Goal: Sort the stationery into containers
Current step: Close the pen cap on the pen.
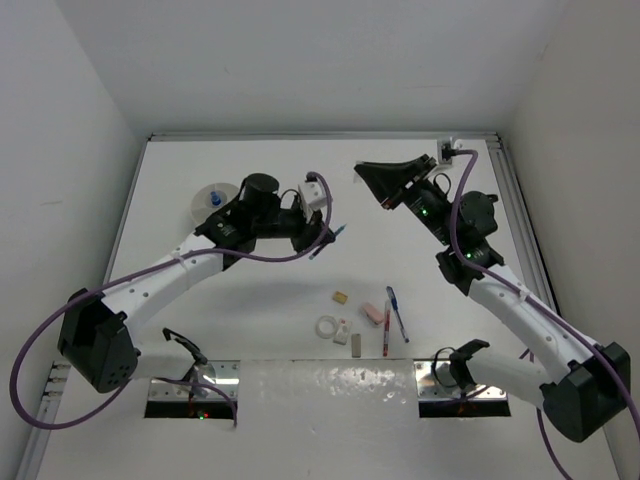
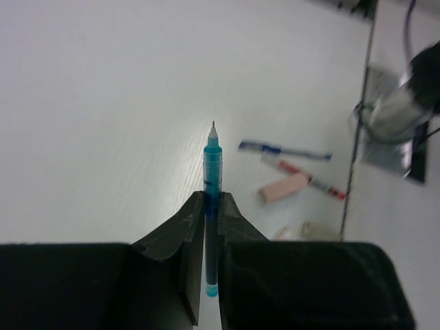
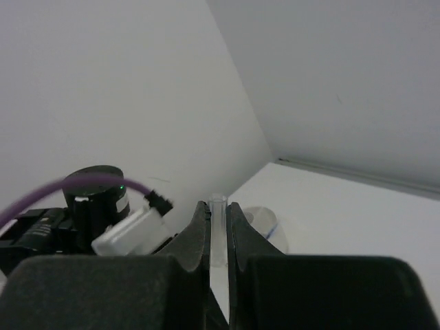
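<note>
We pinch the blue pen (image 2: 212, 165) in the clamped left claw (image 2: 212, 205), tip jutting ahead, probably so it can be carried to the white tub (image 1: 203, 203) behind that claw, while our right claw (image 3: 218, 206) grips a small clear tube (image 3: 218, 230).

A matte white worktop (image 1: 250, 330) sat inside a plain white enclosure, closed in by a left wall (image 1: 60, 150), a back wall (image 1: 320, 60) and a right wall (image 1: 590, 120). A pale metal rail (image 1: 517, 220) ran along its right edge. Soft, even light left a glossy patch (image 1: 330, 385) at the near edge.
</note>
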Controlling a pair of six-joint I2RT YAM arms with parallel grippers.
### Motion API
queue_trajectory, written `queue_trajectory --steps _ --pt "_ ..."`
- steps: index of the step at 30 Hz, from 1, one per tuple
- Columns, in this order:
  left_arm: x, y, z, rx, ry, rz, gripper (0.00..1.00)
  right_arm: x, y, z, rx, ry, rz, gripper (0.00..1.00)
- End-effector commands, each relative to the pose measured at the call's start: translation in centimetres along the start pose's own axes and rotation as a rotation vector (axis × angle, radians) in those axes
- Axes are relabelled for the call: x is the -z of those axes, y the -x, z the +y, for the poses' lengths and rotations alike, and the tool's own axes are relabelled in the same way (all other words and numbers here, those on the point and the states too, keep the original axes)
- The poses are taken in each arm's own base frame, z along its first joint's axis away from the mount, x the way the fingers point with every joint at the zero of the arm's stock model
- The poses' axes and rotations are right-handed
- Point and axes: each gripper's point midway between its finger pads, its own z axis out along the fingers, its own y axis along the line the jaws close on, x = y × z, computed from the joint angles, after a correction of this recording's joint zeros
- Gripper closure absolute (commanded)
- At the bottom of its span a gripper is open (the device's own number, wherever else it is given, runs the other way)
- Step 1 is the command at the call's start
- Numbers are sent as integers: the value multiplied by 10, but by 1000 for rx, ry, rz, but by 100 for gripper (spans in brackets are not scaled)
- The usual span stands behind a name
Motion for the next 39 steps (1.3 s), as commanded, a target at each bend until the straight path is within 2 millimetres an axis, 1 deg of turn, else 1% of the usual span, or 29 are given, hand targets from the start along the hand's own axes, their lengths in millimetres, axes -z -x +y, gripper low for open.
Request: queue_trajectory --steps 1,2,3,4,6,7,9,10,12,14,15,16,17,19,23,25,30,32,36,38,39 --pt "20 98 -21 92 -128 -336 100 -14 42 47 69 171 -139 100" --pt "24 113 -23 84 -148 -401 100 -15 44 48 73 180 -151 100" --pt "26 119 -24 103 -158 -429 100 -16 41 54 72 197 -149 100" --pt "26 117 -26 164 -171 -437 100 -17 40 58 72 207 -152 100" --pt "31 127 -26 158 -173 -497 100 -18 42 60 78 214 -161 100" --pt "31 124 -26 201 -173 -501 100 -20 46 60 87 199 -176 100" --pt "37 128 -24 203 -172 -544 100 -22 49 56 107 177 -180 100" --pt "37 125 -25 227 -173 -547 100 -24 52 57 127 174 -185 100" --pt "40 127 -23 227 -164 -576 100 -27 50 55 135 162 -172 100" --pt "45 132 -21 215 -156 -610 100 -28 44 55 137 163 -154 100" --pt "44 130 -21 222 -158 -612 100 -29 42 54 140 158 -149 100" --pt "47 131 -22 232 -164 -623 100 -29 42 54 155 153 -148 100" --pt "49 133 -22 226 -167 -638 100 -29 37 51 161 137 -131 100" --pt "49 129 -23 239 -168 -642 100 -31 38 45 190 98 -132 100" --pt "56 128 -22 238 -151 -672 100 -33 21 33 206 44 -79 100" --pt "58 128 -24 228 -153 -675 100 -34 18 31 191 23 -84 100" --pt "58 125 -23 245 -145 -669 100 -39 13 36 170 31 -88 100" --pt "60 126 -22 255 -143 -671 100 -38 11 37 160 34 -84 100" --pt "58 122 -16 282 -125 -666 100 -36 11 38 148 32 -81 100" --pt "57 119 -11 300 -104 -661 100 -36 11 40 134 38 -82 100" --pt "55 116 -6 318 -84 -656 100 -36 11 41 132 43 -81 100"
